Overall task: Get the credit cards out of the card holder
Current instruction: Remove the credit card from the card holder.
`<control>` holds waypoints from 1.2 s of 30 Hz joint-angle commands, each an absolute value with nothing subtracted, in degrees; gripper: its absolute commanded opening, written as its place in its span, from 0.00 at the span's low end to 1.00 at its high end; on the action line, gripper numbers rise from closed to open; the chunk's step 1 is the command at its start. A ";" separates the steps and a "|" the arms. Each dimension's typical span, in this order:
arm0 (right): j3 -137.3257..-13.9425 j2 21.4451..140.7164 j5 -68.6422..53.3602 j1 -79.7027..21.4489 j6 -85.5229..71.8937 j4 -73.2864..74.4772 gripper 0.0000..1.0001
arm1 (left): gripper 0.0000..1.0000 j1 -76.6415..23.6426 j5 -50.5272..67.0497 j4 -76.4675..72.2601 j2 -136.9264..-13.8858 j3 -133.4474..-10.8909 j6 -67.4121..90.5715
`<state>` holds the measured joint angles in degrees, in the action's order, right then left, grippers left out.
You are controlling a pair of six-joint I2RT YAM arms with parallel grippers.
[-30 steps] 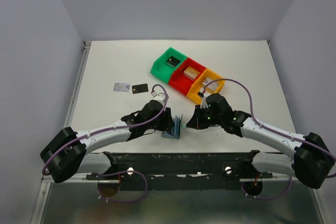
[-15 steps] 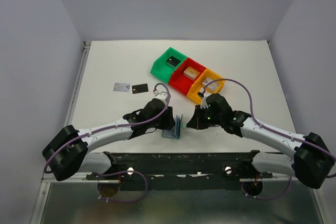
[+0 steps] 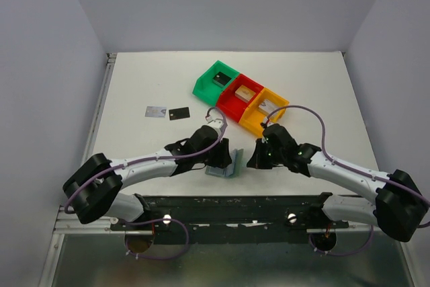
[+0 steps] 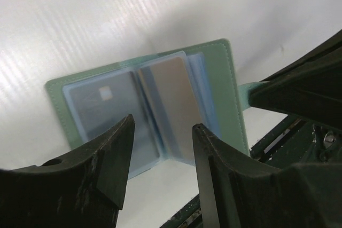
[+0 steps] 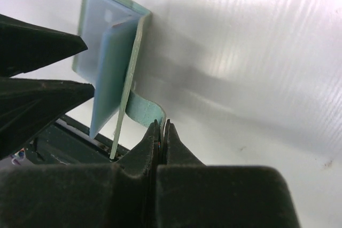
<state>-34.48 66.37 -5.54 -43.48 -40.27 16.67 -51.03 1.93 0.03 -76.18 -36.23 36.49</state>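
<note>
The card holder (image 3: 235, 164) stands open near the table's front edge, one panel flat and one raised. In the left wrist view its clear sleeves (image 4: 115, 116) face me, with a tan-gold credit card (image 4: 173, 100) in the middle sleeve. My left gripper (image 4: 162, 132) is open just short of the holder (image 4: 224, 89), with nothing between its fingers. My right gripper (image 5: 162, 125) is shut on the holder's strap tab (image 5: 145, 111) and holds the panel (image 5: 109, 62) up. A silver-grey card (image 3: 156, 111) and a black card (image 3: 179, 113) lie on the table to the far left.
Green (image 3: 216, 80), red (image 3: 240, 95) and orange (image 3: 263, 109) bins stand in a diagonal row behind the grippers, each with something small inside. The black mounting rail (image 3: 228, 208) runs along the table's near edge, close under the holder.
My left arm has reached further right, bringing its gripper up against the holder. The right gripper, still on the tab, has shifted slightly nearer, and the raised panel leans more to the right.
</note>
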 commanded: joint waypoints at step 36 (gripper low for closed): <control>-31.03 68.82 -1.76 -42.36 -41.31 18.20 0.00 | 0.65 -54.32 -5.98 1.94 -74.18 -34.80 38.76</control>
